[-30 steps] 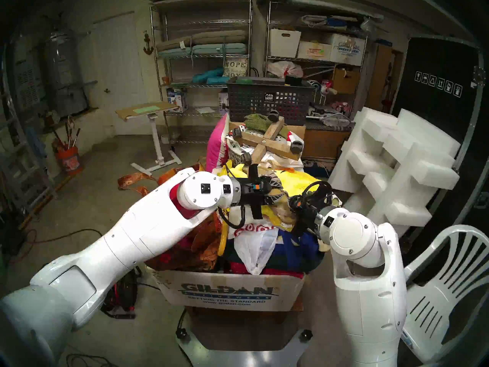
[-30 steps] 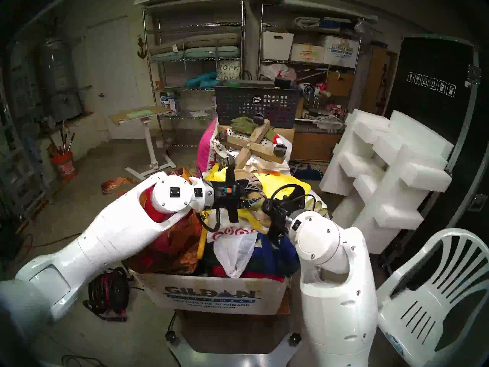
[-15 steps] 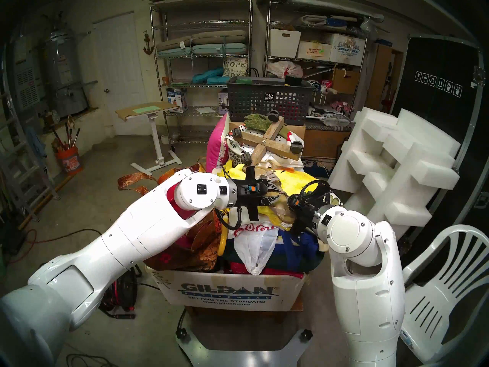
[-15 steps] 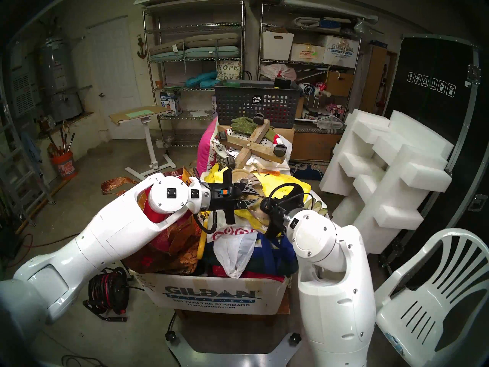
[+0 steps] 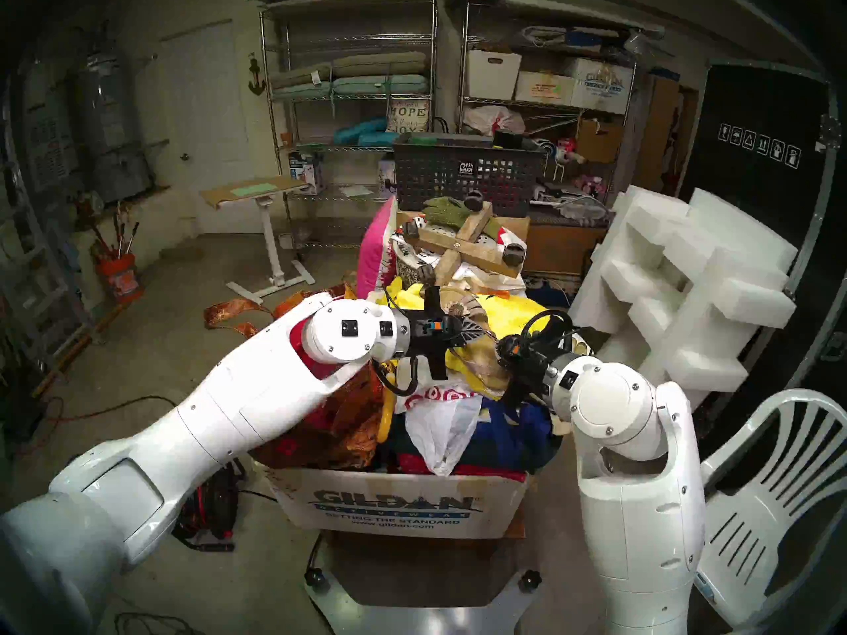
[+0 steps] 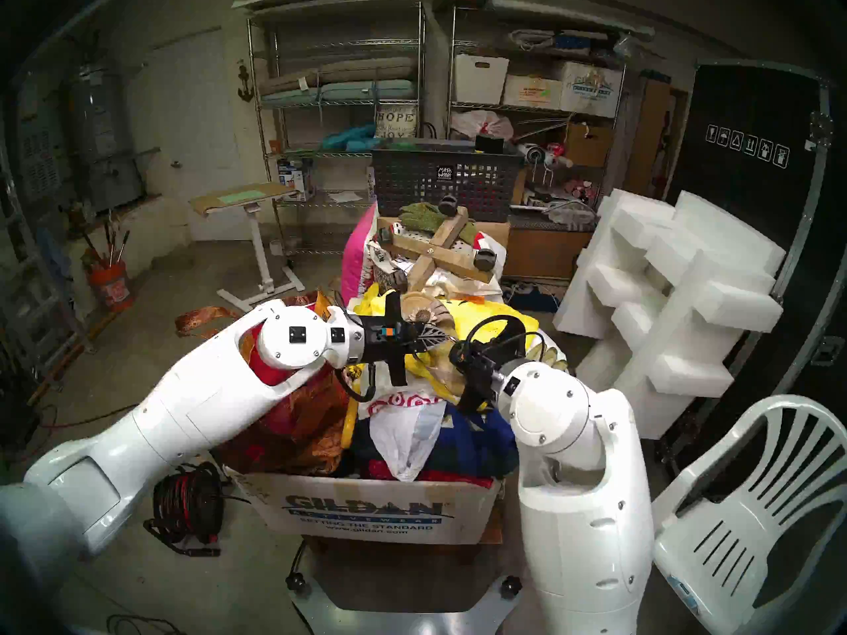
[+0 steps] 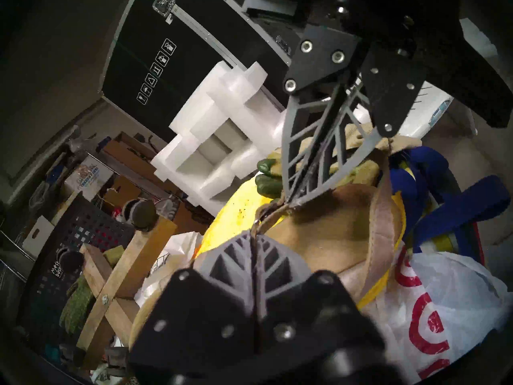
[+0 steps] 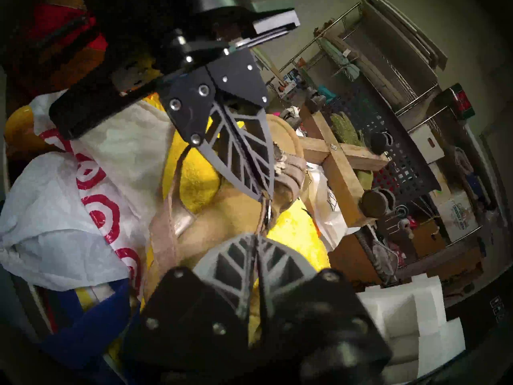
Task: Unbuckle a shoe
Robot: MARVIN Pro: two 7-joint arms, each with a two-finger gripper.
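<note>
Cluttered garage; a cardboard box [image 5: 398, 506] heaped with bags and cloth sits closest to the robot. On the heap lies one tan sandal [image 7: 327, 237]. The head views hide its thin strap [image 7: 270, 219]; both wrist views show it. Left gripper [image 7: 254, 233] is clenched on the strap by the small buckle [image 8: 268, 209]; right gripper [image 7: 290, 202] appears pinched on the same strap, blurred. Two grippers, one strap. Beyond: one wooden cross [image 5: 463, 247], one mesh basket [image 5: 467, 176].

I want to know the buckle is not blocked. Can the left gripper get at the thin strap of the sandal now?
Probably yes: the left gripper is already shut on the thin strap of the sandal beside the buckle, opposite the right gripper; nothing blocks it.
</note>
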